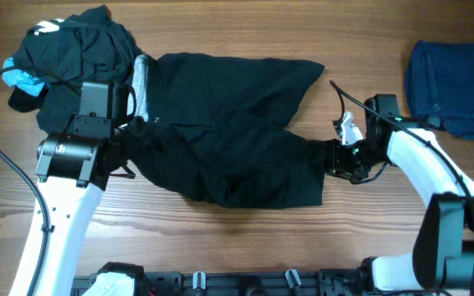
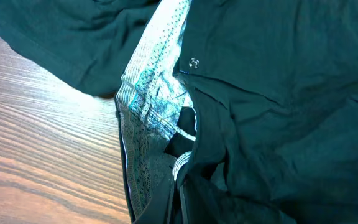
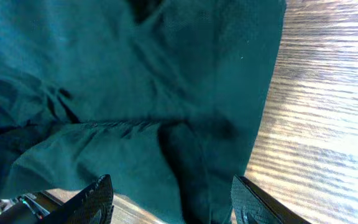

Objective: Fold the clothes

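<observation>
Wood-grain table (image 1: 245, 25) fills the overhead view. Biggest item on it: black shorts (image 1: 229, 123), spread flat across the middle, waist end to the robot's left, leg ends to its right. One leg runs along the far side, the other along the near side, w/ the cloth wrinkled btwn them.

Far-left corner: pile of clothes (image 1: 72, 49), black, bunched, touching the waist end of the shorts. A white logo (image 1: 48, 26) shows on top, and a light-blue piece (image 1: 19, 80) pokes out at the pile's left edge. Far-right corner: navy garment (image 1: 455, 78), flat, well apart from the shorts and partly cut off by the frame edge.

Left arm (image 1: 64, 189), white w/ black wrist, reaches in from the near-left. The left gripper (image 1: 132, 140) sits at the waist end of the shorts, closed tight, w/ the waist cloth gathered into it at the bottom of the left wrist view (image 2: 166, 205).

Right arm (image 1: 434, 164) comes from the near-right. The right gripper (image 3: 173, 186) is at the end of the near leg, jaws spread apart. Black cloth lies btwn the two fingers (image 3: 98, 196), not pinched. Bare wood shows beside the hem.

Whitish waistband (image 2: 148, 99) lies turned outward, dotted pattern, just beside the pile. A small metal snap (image 2: 194, 63) sits on the black cloth next to it.
</observation>
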Motion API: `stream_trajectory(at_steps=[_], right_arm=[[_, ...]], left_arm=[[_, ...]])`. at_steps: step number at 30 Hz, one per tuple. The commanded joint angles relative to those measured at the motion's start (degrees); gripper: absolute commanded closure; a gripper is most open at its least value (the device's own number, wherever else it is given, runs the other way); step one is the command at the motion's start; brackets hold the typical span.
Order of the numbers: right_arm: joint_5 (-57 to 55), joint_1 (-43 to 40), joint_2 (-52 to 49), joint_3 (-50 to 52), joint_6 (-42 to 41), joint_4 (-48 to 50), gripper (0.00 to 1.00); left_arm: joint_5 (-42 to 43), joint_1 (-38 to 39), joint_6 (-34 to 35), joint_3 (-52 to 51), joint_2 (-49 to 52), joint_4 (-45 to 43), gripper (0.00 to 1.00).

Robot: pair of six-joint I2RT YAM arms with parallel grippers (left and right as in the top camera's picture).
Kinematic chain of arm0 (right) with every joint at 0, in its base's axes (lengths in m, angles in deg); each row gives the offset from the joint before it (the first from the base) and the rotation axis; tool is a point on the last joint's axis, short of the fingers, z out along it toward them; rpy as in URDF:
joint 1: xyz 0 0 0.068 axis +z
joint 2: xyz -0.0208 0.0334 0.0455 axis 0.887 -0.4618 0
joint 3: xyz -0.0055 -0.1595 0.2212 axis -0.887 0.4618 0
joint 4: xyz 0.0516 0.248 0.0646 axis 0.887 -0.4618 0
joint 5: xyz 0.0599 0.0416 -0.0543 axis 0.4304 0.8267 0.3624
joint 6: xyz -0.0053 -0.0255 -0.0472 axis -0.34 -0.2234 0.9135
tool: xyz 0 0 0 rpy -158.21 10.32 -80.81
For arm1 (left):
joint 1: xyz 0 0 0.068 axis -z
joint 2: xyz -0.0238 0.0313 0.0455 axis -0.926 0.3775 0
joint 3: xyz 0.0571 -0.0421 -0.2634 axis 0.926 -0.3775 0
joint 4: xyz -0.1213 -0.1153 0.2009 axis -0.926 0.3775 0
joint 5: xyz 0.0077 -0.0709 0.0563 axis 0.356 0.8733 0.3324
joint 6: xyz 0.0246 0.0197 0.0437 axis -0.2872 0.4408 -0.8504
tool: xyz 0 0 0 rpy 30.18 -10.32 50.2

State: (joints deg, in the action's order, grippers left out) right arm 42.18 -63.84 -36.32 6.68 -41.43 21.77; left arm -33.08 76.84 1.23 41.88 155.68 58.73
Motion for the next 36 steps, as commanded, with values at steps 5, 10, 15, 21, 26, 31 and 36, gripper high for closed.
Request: stream_trajectory(at_steps=[5,10,15,21,26,31,36], right_arm=[[3.8,0.6,-4.8,0.5,1.6,4.3,0.40],[4.3,4.8,-4.8,0.7,1.3,6.1,0.40],[4.2,6.6,-4.8,0.7,-0.2,6.6,0.67],[3.3,4.9,-2.9,-0.2,-2.3,5.2,0.96],[-2.7,-1.7,14.4,-3.4,-3.0,-5.4,0.96],[-8.7,-3.5,30.6,-3.4,-6.2,-14.5,0.96],[-11.2,-3.5,38.0,-3.4,-7.5,-20.3,0.96]], left_arm=[[-0.8,0.3,1.0,-0.2,0.0,-0.2,0.96],[-0.8,0.3,1.0,-0.2,0.0,-0.2,0.96],[-0.8,0.3,1.0,-0.2,0.0,-0.2,0.96],[-0.8,0.3,0.9,-0.2,0.0,-0.2,0.96],[0.4,0.3,1.0,-0.2,-2.1,0.5,0.96],[1.0,0.3,3.9,-0.2,-8.7,4.2,0.96],[0.9,0.3,6.8,-0.2,-17.1,10.9,0.96]])
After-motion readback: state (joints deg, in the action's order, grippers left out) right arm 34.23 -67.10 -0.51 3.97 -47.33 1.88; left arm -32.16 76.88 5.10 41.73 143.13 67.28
